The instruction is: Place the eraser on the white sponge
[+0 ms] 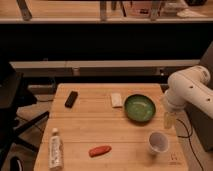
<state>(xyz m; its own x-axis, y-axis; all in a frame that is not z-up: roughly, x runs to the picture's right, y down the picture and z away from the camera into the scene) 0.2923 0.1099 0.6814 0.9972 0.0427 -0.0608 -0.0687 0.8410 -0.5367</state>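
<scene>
The gripper hangs at the right edge of the table, below the white arm; I cannot tell whether it is open or closed. The wooden table carries a green bowl just beside the gripper, a bottle lying front-left, a white cup and a red object. The black eraser lies far-left, well apart from the gripper, near the left edge. The white sponge sits just beside the bowl. The pickup seems not yet begun. Next comes a reach across bowl and sponge. Bare wood between eraser and sponge gives room.
</scene>
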